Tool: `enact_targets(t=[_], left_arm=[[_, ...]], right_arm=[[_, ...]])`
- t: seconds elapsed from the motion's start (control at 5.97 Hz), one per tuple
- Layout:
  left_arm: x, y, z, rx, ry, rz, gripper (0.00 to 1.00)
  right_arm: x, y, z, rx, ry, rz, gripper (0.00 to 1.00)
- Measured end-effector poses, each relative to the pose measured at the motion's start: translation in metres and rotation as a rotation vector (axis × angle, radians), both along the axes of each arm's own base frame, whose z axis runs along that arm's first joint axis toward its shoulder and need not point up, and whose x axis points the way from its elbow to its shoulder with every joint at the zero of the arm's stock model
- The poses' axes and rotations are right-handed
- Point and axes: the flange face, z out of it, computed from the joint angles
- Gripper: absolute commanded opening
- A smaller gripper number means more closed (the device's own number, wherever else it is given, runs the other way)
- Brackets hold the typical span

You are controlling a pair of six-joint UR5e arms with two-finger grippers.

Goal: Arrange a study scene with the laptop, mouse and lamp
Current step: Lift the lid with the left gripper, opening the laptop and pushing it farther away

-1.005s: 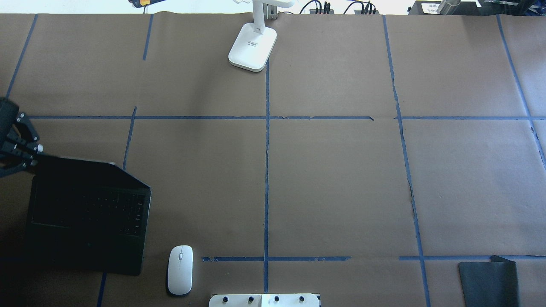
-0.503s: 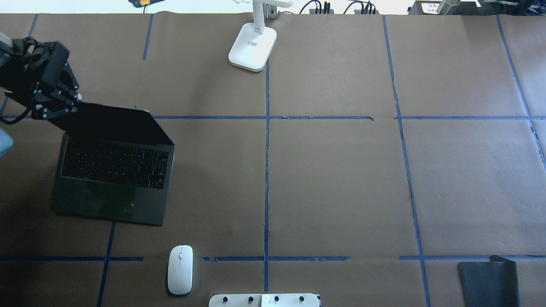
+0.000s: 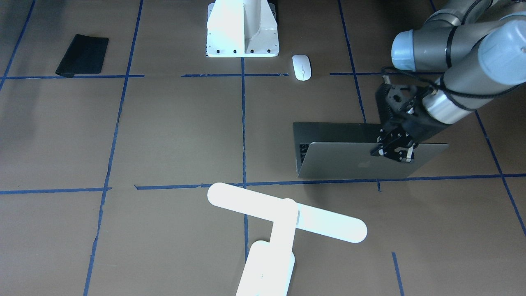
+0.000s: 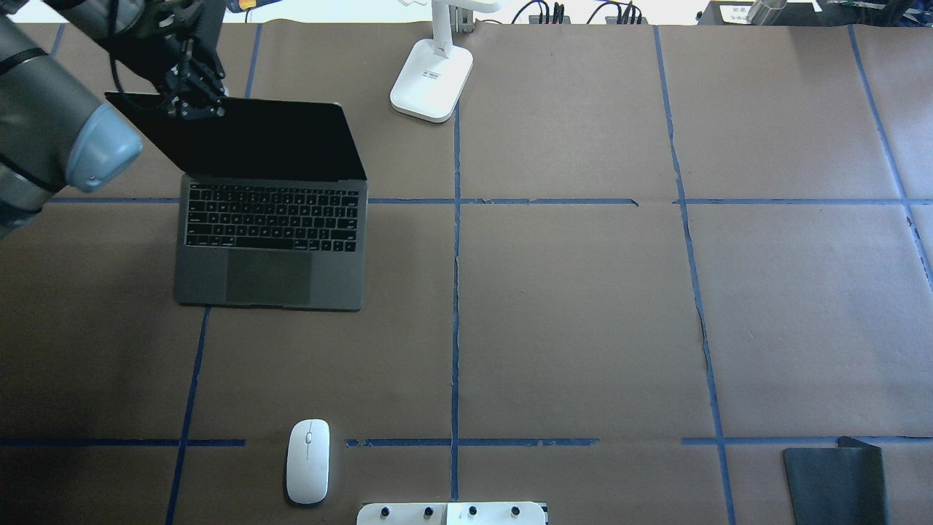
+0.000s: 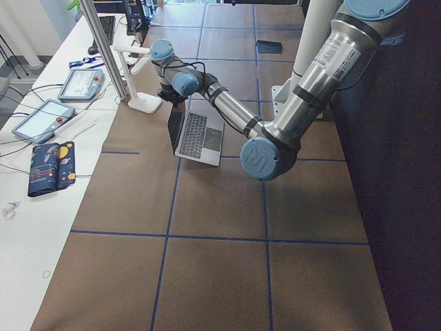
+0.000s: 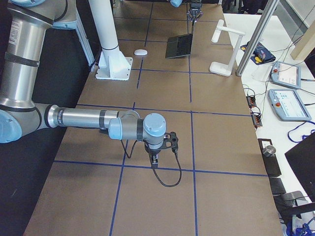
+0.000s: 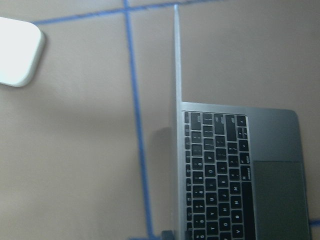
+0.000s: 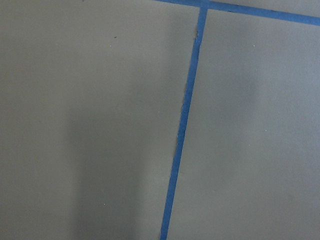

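Observation:
The grey laptop [image 4: 270, 219] stands open on the far left part of the table, its keys facing the robot. My left gripper [image 4: 193, 102] is shut on the top edge of its lid, and the front-facing view shows this left gripper [image 3: 392, 154] clamped beside the apple logo. The white mouse [image 4: 307, 461] lies near the front edge, apart from both arms. At the far middle stands the lamp [image 3: 287, 218], its base [image 4: 431, 80] beside the laptop. My right gripper [image 6: 156, 152] hangs low over bare paper far to the right; I cannot tell if it is open or shut.
A black mat [image 4: 834, 474] lies at the near right corner. The white pedestal [image 3: 242, 28] with bolt holes stands at the robot's side, middle. Blue tape lines divide the brown paper into squares. Cables run along the far edge.
My left arm has carried the laptop from the near left toward the far side and to the right, lid open. The mouse, lamp and mat have not moved.

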Motion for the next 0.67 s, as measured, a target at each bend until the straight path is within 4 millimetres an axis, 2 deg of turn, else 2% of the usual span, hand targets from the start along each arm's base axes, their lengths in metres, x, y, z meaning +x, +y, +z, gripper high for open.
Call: enact_targets(t=[0.17,0.34,0.5,0.67], left_arm=[[0.019,-0.017,-0.016,-0.015,0.008,-0.006,0.00],[0.039,-0.025,-0.021,-0.022,0.023,-0.029,0.02],[0.059,-0.027,-0.024,-0.026,0.036,-0.067,0.13],[0.072,-0.027,-0.029,-0.029,0.043,-0.096,0.31]], right_arm=[[0.000,0.000,0.000,-0.001,0.000,0.000,1.00],[0.000,0.000,0.000,-0.002,-0.001,0.000,1.00],[0.000,0.000,0.000,-0.002,-0.001,0.000,1.00],[0.000,0.000,0.001,-0.002,-0.001,0.000,1.00]])
